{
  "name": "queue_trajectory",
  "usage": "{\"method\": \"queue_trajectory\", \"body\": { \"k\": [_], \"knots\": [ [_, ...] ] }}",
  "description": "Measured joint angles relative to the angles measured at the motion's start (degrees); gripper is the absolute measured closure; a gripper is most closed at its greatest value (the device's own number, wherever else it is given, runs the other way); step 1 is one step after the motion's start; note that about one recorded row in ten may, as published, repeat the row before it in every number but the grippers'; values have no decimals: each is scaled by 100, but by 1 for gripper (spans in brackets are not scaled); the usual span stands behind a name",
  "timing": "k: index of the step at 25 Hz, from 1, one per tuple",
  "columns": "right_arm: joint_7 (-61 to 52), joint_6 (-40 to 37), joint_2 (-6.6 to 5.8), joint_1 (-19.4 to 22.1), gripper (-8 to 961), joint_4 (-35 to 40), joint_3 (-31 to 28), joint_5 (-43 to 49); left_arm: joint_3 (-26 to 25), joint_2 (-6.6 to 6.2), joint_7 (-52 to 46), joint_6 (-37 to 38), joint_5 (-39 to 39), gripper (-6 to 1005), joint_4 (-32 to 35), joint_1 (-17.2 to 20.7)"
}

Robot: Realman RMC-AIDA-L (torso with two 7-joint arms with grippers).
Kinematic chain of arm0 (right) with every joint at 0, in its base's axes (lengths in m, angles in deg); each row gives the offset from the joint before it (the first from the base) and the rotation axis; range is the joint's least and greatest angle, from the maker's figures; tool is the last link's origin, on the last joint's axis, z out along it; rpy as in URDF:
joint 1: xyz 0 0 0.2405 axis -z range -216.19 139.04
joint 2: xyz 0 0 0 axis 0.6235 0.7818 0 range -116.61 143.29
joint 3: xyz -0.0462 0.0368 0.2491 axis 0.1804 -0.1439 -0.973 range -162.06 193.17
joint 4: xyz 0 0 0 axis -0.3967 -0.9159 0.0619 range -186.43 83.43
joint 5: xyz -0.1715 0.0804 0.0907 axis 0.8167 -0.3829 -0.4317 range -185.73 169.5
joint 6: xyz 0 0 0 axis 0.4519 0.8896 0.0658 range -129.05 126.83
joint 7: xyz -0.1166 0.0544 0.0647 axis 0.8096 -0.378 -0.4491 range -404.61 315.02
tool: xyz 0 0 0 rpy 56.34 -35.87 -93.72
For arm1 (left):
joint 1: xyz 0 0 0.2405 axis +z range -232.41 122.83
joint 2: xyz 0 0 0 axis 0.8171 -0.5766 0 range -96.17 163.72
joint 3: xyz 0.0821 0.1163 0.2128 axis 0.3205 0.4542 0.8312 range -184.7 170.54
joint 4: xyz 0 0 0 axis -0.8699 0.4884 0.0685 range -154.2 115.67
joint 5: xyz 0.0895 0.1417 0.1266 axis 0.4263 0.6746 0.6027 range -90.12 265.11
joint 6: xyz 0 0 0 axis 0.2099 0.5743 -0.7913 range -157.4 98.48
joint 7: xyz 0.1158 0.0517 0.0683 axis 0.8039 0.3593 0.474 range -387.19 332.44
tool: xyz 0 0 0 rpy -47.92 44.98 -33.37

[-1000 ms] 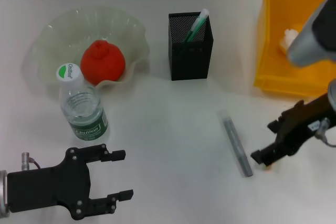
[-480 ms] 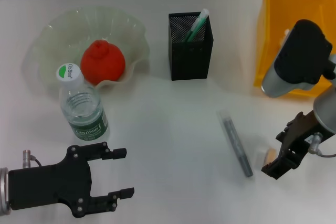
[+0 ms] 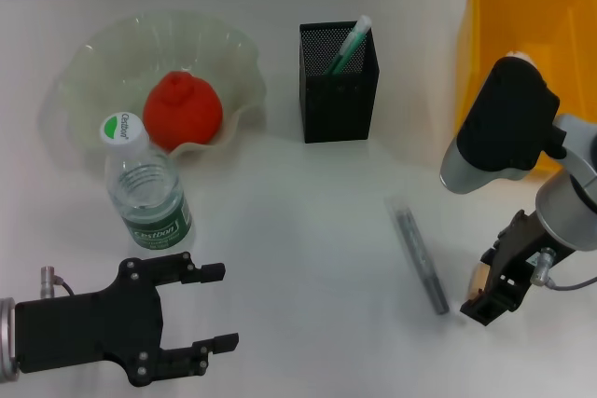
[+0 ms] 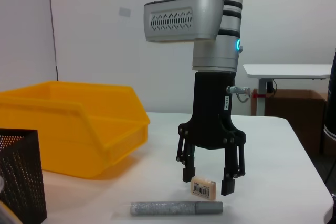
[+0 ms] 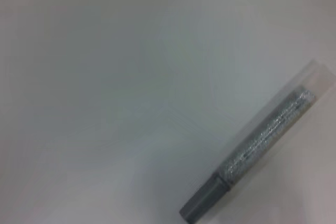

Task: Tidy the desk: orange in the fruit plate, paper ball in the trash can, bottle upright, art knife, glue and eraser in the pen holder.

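Observation:
My right gripper stands upright on the table at the front right. In the left wrist view it is open, with one finger on each side of the tan eraser, which lies on the table. A grey glittery stick with a clear cap lies just left of it and also shows in the right wrist view. The orange sits in the fruit plate. The bottle stands upright. My left gripper is open and empty at the front left.
The black pen holder at the back centre holds a green-and-white pen-like tool. The yellow trash can is at the back right. A bit of the paper ball shows in it behind my right arm.
My right arm has swung upright. Its gripper has shifted a little to the right and come down around the eraser. The left arm has not moved.

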Motion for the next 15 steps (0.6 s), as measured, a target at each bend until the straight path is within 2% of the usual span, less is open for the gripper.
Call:
{"method": "queue_trajectory", "body": {
  "k": [1, 9, 14, 15],
  "knots": [
    [-39, -2, 0, -26, 131, -48, 23, 30, 0, 0, 0, 0, 0, 300, 0, 0],
    [-117, 70, 8, -115, 320, -230, 47, 58, 0, 0, 2, 0, 0, 300, 0, -7],
    [-123, 147, 8, -114, 549, -228, 58, 61, 0, 0, 34, -3, 0, 300, -40, -8],
    [-123, 157, 9, -111, 550, -223, 60, 61, 0, 0, 38, -3, 0, 300, -45, -8]
  ]
}}
